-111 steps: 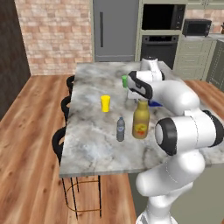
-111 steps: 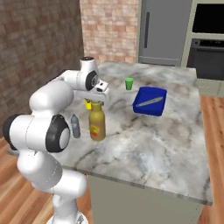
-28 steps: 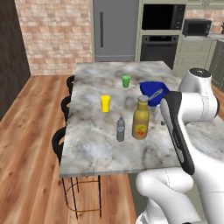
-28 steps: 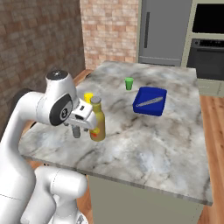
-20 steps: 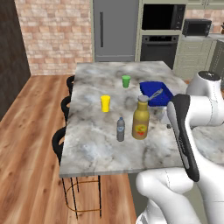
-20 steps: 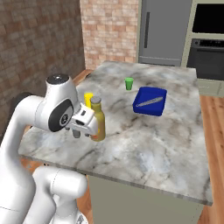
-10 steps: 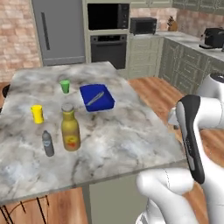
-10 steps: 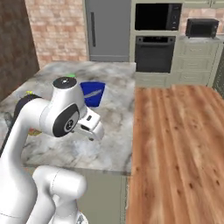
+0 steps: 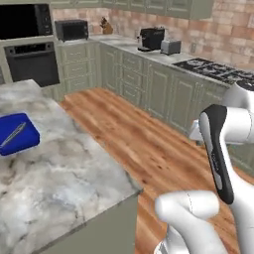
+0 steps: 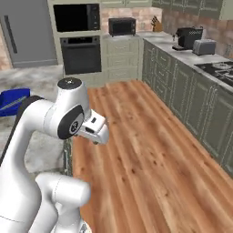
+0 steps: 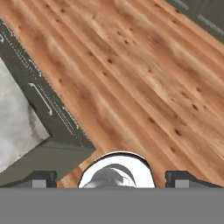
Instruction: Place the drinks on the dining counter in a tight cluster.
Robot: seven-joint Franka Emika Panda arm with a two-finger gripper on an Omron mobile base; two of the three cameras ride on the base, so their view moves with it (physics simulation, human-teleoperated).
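Gripper (image 11: 112, 178) jaws stand wide, the two dark fingertips (image 11: 41, 177) far apart at the bottom of the hand view with nothing between them; it holds nothing. It hangs over the wood floor (image 10: 150, 150), just off the corner of the dining counter (image 9: 64, 183), looking down. In the right base view the hand (image 10: 95, 129) sits beside the counter's edge, with the white arm bent above it. The counter's marble top lies to the left in both base views, and its corner shows at the left of the hand view (image 11: 17, 127) above a dark green side panel. On the top, well away from the corner, lies a blue tray (image 9: 17, 134) with a grey utensil lying on it; the same tray shows at the left edge of the right base view (image 10: 11, 101). Across the floor runs a row of grey-green cabinets (image 9: 163, 94) bearing a coffee machine (image 9: 150, 38), a toaster (image 9: 170, 47) and a hob (image 9: 213, 69). At the far wall are an oven (image 10: 82, 54) and a fridge (image 10: 22, 32).
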